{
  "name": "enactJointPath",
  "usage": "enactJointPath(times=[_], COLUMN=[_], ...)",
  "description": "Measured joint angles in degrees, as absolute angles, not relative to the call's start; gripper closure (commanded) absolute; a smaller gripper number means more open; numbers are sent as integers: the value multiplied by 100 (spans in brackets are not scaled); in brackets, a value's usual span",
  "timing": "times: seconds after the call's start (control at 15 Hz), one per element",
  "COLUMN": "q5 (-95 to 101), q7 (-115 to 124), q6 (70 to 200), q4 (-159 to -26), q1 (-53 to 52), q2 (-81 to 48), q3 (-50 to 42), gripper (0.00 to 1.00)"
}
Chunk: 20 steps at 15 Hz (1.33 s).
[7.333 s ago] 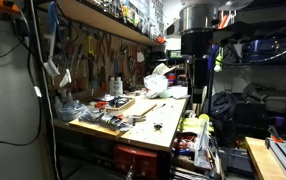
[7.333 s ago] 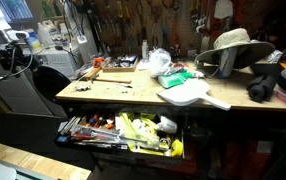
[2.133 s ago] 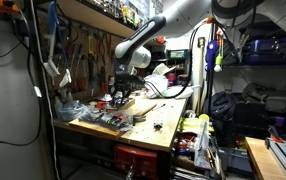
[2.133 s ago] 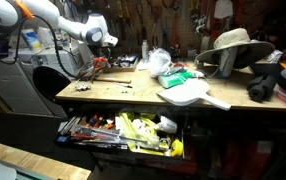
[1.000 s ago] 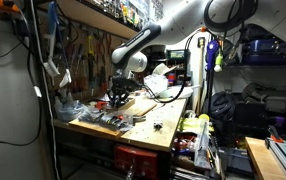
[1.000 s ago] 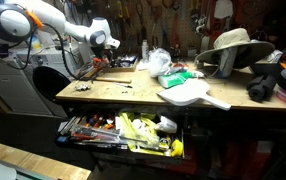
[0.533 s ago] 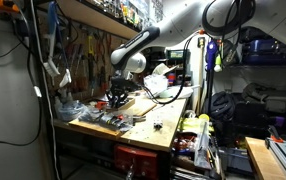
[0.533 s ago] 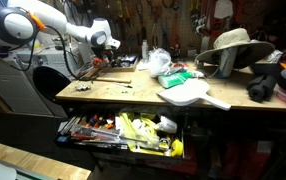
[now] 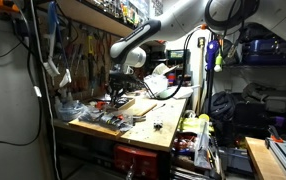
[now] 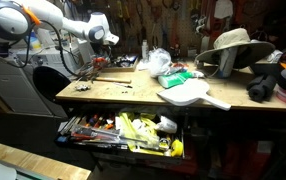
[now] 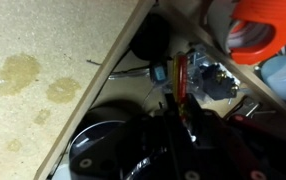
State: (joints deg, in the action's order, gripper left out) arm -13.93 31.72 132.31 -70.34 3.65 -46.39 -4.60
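Note:
In the wrist view my gripper (image 11: 183,112) is shut on a thin red and yellow tool (image 11: 180,80) that sticks out past the dark fingers. Below it lie the edge of a pale wooden board (image 11: 43,80), a black round object (image 11: 101,150) and an orange item (image 11: 263,25) amid small clutter. In both exterior views my gripper (image 9: 116,93) (image 10: 100,57) hangs low over the cluttered back end of the workbench (image 9: 158,135) (image 10: 133,95), beside the wall of hanging tools. The held tool is too small to make out there.
A white plastic bag (image 10: 158,62), a straw hat (image 10: 233,45) and a white flat tool (image 10: 195,95) lie on the bench. An open drawer (image 10: 123,130) full of tools juts out below its front edge. Shelves and cables crowd the wall (image 9: 83,50).
The jaws have shut on the thin tool. The wrist has come down over the bench clutter.

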Motion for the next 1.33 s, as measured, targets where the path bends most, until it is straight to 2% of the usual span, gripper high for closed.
enactJointPath(times=[0.27, 0.73, 1.33], q5=[-1492, -2228, -2587], q7=[3772, 3650, 4631], q6=[12915, 11257, 11256], q4=[-7602, -8193, -8872], q1=[450, 889, 1330], q2=[-4014, -3298, -2880], q3=[-592, -514, -1067], gripper=[97, 97, 97])
